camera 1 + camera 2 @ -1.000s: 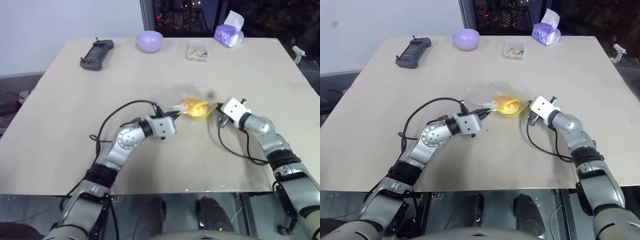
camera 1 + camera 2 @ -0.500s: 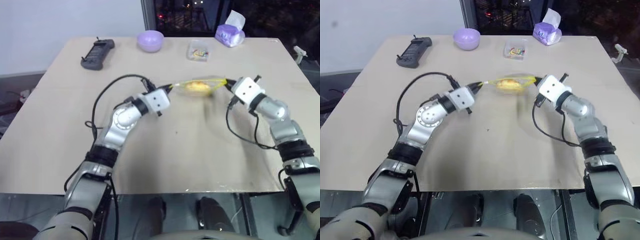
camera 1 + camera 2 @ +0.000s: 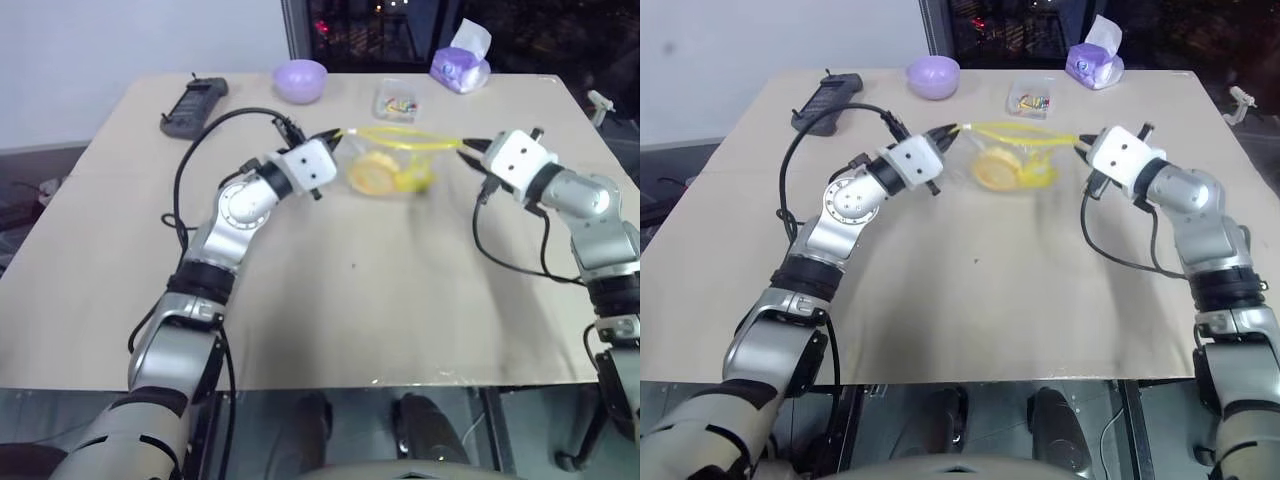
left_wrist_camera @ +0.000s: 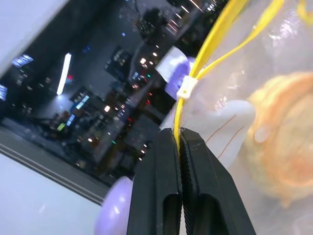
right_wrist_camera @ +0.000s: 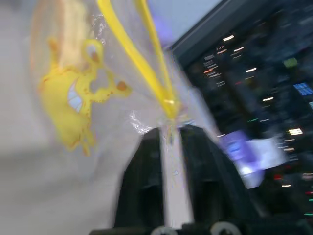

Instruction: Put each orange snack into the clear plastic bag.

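Note:
The clear plastic bag (image 3: 400, 168) hangs above the table, stretched by its yellow seal strip (image 3: 402, 139) between my two grippers. One orange snack (image 3: 371, 176), a round orange-yellow bun, lies inside it, and pale yellow marks (image 5: 68, 105) show on the plastic. My left gripper (image 4: 179, 134) is shut on the strip's left end (image 3: 335, 134). At the strip's right end is my right gripper (image 3: 467, 148). Its fingers (image 5: 144, 161) stand a little apart, with the bag's corner at their tips.
Along the table's far edge stand a lilac bowl (image 3: 300, 80), a black remote (image 3: 194, 103), a small clear box (image 3: 397, 101) with colourful bits and a purple tissue pack (image 3: 460, 65). Black cables loop from both wrists.
Both arms have lifted the bag with the bun off the table and carried it away from me. The right gripper's fingers, shut before, now stand slightly apart.

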Robot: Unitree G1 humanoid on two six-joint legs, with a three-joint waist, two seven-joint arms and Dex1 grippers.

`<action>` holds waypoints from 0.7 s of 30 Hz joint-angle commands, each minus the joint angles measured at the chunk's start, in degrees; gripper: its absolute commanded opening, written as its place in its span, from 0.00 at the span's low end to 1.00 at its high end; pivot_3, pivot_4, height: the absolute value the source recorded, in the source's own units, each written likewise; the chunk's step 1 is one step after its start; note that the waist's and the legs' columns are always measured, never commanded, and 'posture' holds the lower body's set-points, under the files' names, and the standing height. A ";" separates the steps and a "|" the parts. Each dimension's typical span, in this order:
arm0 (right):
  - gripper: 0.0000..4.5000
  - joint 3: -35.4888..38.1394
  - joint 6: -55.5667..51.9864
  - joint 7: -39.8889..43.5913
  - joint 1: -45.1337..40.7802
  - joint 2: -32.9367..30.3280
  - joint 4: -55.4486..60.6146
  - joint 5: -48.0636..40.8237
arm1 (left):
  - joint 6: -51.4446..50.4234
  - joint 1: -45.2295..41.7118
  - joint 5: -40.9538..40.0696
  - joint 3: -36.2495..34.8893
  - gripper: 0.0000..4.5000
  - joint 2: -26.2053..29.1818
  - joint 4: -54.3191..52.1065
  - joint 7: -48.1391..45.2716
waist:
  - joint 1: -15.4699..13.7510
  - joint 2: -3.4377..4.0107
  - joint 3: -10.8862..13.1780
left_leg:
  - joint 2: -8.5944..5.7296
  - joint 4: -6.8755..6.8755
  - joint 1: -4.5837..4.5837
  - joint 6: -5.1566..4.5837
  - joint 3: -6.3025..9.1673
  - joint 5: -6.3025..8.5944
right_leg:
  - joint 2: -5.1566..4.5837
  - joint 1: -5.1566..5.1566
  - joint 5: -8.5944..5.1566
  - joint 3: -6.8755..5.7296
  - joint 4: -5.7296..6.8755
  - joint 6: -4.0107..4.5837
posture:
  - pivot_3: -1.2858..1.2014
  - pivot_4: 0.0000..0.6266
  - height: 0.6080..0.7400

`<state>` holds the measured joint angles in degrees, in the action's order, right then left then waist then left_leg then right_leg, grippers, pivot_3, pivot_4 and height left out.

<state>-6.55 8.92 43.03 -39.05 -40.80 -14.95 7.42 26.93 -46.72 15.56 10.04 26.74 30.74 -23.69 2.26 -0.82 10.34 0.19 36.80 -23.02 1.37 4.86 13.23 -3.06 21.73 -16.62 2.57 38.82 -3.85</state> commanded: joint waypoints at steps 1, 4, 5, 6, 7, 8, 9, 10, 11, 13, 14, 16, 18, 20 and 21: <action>0.57 -0.45 -3.16 7.57 2.47 -3.11 7.78 -3.15 | 2.77 0.66 -0.10 0.32 0.00 1.28 -2.24 -1.19 | -0.03 0.00 0.00 | 0.00 0.01 -0.01 0.00 0.01 0.00 | 0.00 0.00 0.00 -0.01 0.00 0.00 | 0.52 0.24 1.00; 0.68 0.08 -7.14 10.97 3.17 -4.23 12.20 -5.55 | 3.21 1.60 -0.77 0.12 0.00 2.01 -3.00 -2.09 | 0.04 0.01 0.01 | 0.00 0.05 0.00 0.00 0.02 0.00 | 0.00 -0.01 0.00 -0.01 0.04 0.00 | 0.52 0.24 1.00; 0.68 0.46 -8.21 10.91 2.52 -3.83 13.36 -6.13 | 3.35 1.91 -1.03 0.01 0.00 2.27 -3.39 -2.40 | 0.13 0.01 0.01 | 0.00 0.06 0.01 -0.01 0.02 0.00 | 0.00 -0.01 0.00 -0.01 0.05 0.00 | 0.52 0.24 1.00; 0.68 0.77 -9.16 10.25 1.43 -3.07 14.38 -6.50 | 3.53 2.32 -1.33 -0.09 0.00 2.49 -3.94 -2.81 | 0.23 0.01 0.01 | 0.00 0.06 0.03 -0.01 0.01 0.00 | 0.00 -0.02 0.00 0.00 0.06 0.00 | 0.52 0.24 1.00; 0.68 0.95 -9.85 9.74 0.72 -2.54 15.08 -6.70 | 3.62 2.60 -1.50 -0.17 0.00 2.62 -4.34 -3.10 | 0.25 0.01 0.01 | 0.02 0.06 0.05 -0.01 0.02 0.00 | 0.02 -0.02 0.00 0.00 0.07 0.00 | 0.52 0.24 1.00; 0.68 1.02 -10.31 9.20 0.11 -2.08 15.55 -6.78 | 3.73 2.84 -1.67 -0.22 0.00 2.68 -4.69 -3.40 | 0.22 0.01 0.01 | 0.02 0.06 0.06 0.00 0.02 0.00 | 0.03 -0.02 0.00 0.00 0.10 0.00 | 0.52 0.24 1.00; 0.68 0.96 -10.99 8.55 -1.03 -1.02 16.02 -7.14 | 3.96 3.30 -1.94 -0.16 0.00 2.80 -5.38 -3.96 | 0.19 0.01 0.01 | 0.04 0.06 0.06 0.00 0.04 0.00 | 0.04 -0.02 0.00 -0.02 0.10 0.00 | 0.52 0.24 1.00; 0.68 0.67 -11.70 8.38 -2.08 0.22 16.61 -7.81 | 4.20 3.91 -2.28 -0.03 0.00 2.96 -6.27 -4.68 | 0.17 0.01 0.01 | 0.04 0.06 0.06 0.00 0.04 0.00 | 0.04 -0.02 0.00 -0.02 0.10 0.00 | 0.52 0.24 1.00; 0.68 0.12 -12.38 8.61 -2.91 1.73 17.20 -8.86 | 4.42 4.47 -2.73 0.12 0.00 3.11 -7.11 -5.47 | 0.17 0.01 0.01 | 0.03 0.06 0.05 0.00 0.04 0.00 | 0.03 -0.02 0.00 -0.02 0.09 0.00 | 0.52 0.24 1.00; 0.68 -1.11 -13.29 9.52 -3.68 4.17 17.78 -10.52 | 4.57 4.97 -3.12 0.34 0.00 3.29 -8.02 -6.42 | 0.13 0.01 0.01 | 0.03 0.07 0.05 0.00 0.04 0.00 | 0.03 -0.03 0.00 -0.02 0.07 0.00 | 0.52 0.24 1.00; 0.68 -2.38 -13.45 9.82 -4.20 6.15 17.78 -10.94 | 4.52 5.05 -3.36 0.28 0.00 3.39 -8.50 -6.85 | 0.10 0.01 0.01 | 0.03 0.06 0.04 0.00 0.05 0.00 | 0.03 -0.02 0.00 -0.03 0.07 0.00 | 0.52 0.24 1.00; 0.68 -4.26 -13.26 9.00 -6.28 10.32 16.54 -10.83 | 4.40 4.61 -3.66 0.00 0.00 3.45 -9.07 -7.31 | 0.11 0.01 0.01 | 0.03 0.06 0.03 0.00 0.07 0.00 | 0.03 -0.03 0.00 -0.05 0.06 0.00 | 0.52 0.24 1.00; 0.68 -5.32 -11.59 7.82 -8.18 13.08 14.50 -9.27 | 4.33 4.21 -3.87 0.00 0.00 3.50 -9.67 -7.87 | 0.14 0.02 0.01 | 0.02 0.07 0.04 0.00 0.07 0.00 | 0.03 -0.02 0.00 -0.05 0.10 0.00 | 0.52 0.24 1.00; 0.68 -5.95 -9.85 7.37 -9.11 14.38 12.92 -8.18 | 4.27 4.10 -3.90 0.11 0.00 3.57 -10.28 -8.49 | -0.10 0.02 0.02 | 0.02 0.08 0.03 0.00 0.08 0.00 | 0.03 -0.02 0.00 -0.06 0.09 0.00 | 0.52 0.24 1.00; 0.68 -6.45 -8.10 7.13 -9.54 15.02 11.75 -7.52 | 3.88 4.13 -4.31 0.10 0.00 3.53 -11.11 -9.05 | -0.28 0.02 0.01 | 0.00 0.08 0.01 0.00 0.10 0.00 | 0.02 -0.02 0.00 -0.09 0.08 0.00 | 0.52 0.24 1.00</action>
<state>-13.22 -1.59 51.04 -47.47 -25.77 -3.02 -0.67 30.36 -41.44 12.75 11.02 29.95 22.78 -32.32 1.97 -0.80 10.36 0.18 36.89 -23.01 1.37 4.98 13.23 -3.04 21.69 -16.62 2.45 38.88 -3.85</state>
